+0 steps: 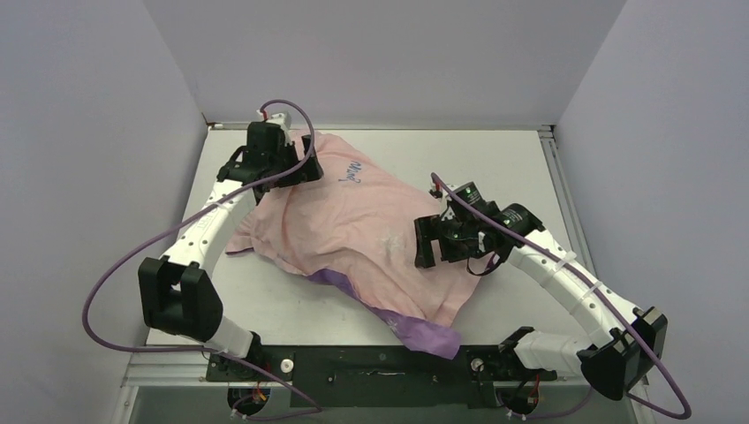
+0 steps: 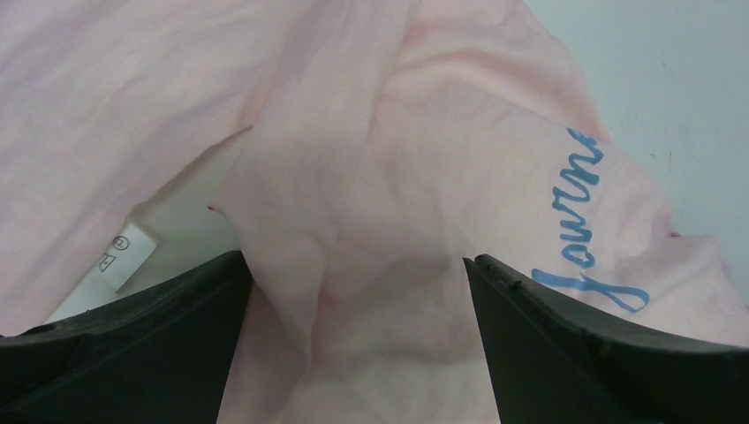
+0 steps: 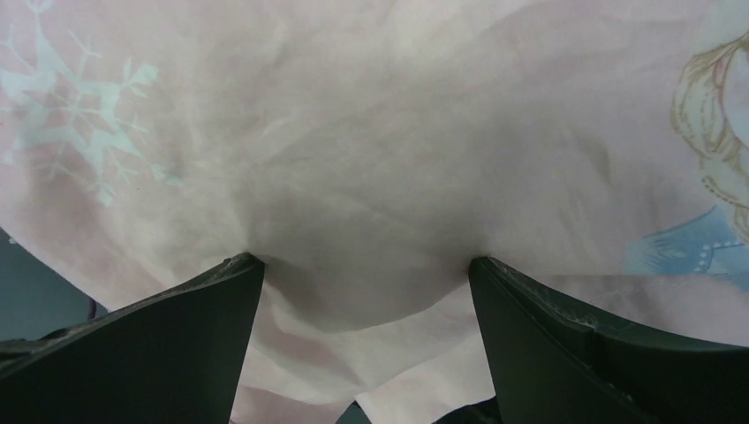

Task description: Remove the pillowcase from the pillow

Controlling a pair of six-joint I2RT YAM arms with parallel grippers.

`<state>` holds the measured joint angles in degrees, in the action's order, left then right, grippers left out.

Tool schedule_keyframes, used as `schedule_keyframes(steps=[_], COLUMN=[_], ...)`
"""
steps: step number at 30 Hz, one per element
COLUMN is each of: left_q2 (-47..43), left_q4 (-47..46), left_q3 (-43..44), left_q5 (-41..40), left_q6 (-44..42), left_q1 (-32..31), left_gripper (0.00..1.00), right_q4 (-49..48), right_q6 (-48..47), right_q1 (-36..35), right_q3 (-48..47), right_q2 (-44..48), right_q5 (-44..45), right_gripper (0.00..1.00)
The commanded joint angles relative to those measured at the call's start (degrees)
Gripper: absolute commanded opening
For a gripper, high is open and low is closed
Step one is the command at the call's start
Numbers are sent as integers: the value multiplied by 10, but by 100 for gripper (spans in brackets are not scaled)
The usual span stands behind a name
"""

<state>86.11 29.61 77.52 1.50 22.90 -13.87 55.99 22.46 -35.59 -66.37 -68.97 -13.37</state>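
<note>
The pillowcase [image 1: 353,221] lies pink side up across the desk [image 1: 495,168]. Its long axis runs from the far-left corner to the near edge, where a purple hem [image 1: 415,329] shows. The pillow [image 2: 190,234] is almost all hidden. You see only a white patch with a small tag [image 2: 124,252] under the cloth edge, just beside the left claw [image 2: 353,265].

The left claw stands at the far-left end, fingers apart, with a fold of cloth between them but not clamped. The right claw [image 3: 364,261] presses on the right flank, fingers also apart and gripping nothing.

I think the left claw is nearer to the opening. The wall is close behind it, so you have free room only toward the right.
</note>
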Motion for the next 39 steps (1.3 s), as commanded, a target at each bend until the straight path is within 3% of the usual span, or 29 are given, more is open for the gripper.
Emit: schedule_keyframes(steps=[1, 7, 11, 19, 26, 32, 39], left_q2=[9, -4, -9, 11, 0, -56, -145], left_q4=[-37, -89, -143, -260, -276, -183, -33], left_q3=[-18, -121, -163, -149, -107, -96, -77], left_q5=[75, 157, 181, 220, 228, 156, -2], left_q6=[13, 57, 100, 200, 200, 148, 89], left_q1=[1, -5, -56, -195, -281, -279, -270], left_gripper=[96, 96, 96, 96, 96, 96, 96], right_q4=[-32, -124, -190, -245, -241, -220, -257], right_q6=[30, 43, 58, 23, -28, -59, -84], right_q1=[6, 43, 112, 227, 264, 263, 223], right_q3=[43, 92, 110, 64, -22, -54, -62], right_q2=[19, -4, -13, -64, -68, -34, 35], right_q5=[-21, 6, 49, 76, 103, 132, 80], right_gripper=[90, 90, 90, 90, 90, 90, 90])
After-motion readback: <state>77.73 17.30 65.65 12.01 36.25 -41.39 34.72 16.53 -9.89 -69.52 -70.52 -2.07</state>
